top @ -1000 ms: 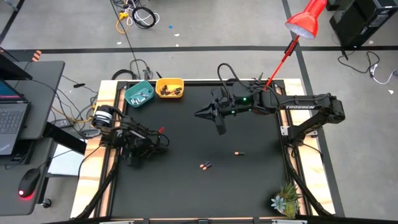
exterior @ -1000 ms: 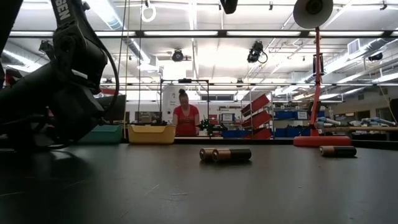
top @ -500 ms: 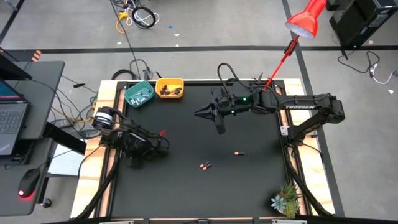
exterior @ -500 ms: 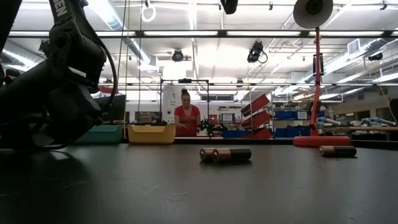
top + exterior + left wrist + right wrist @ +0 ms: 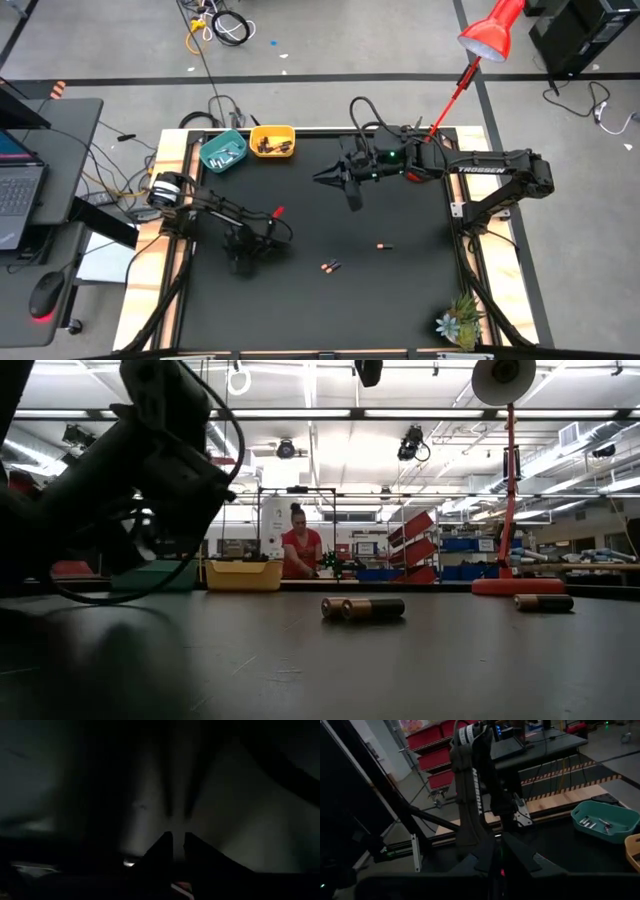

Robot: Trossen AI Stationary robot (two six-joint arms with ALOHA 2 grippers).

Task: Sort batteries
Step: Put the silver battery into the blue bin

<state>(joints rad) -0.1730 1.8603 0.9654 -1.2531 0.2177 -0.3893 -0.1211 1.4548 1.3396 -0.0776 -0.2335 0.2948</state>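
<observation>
Behind batteries (image 5: 362,607): lamp base (image 5: 518,586), yellow bowl (image 5: 243,574).

Dark jointed arms, white "TROSSEN" lettering on the right arm (image 5: 495,175), black cables looping

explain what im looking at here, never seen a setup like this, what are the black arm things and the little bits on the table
These are two robot arms at a black table, sorting batteries into bowls. The overhead picture shows everything; another is taken at table height, and two come from cameras on the arms' wrists.

The left gripper is low over the table's left side, fingers nearly together; a small red object shows between them. The right gripper hangs shut over the far middle, waiting.

Loose batteries lie on the table: a pair near the middle and a single one nearby. The teal bowl holds silvery ones, the yellow bowl dark ones.
</observation>
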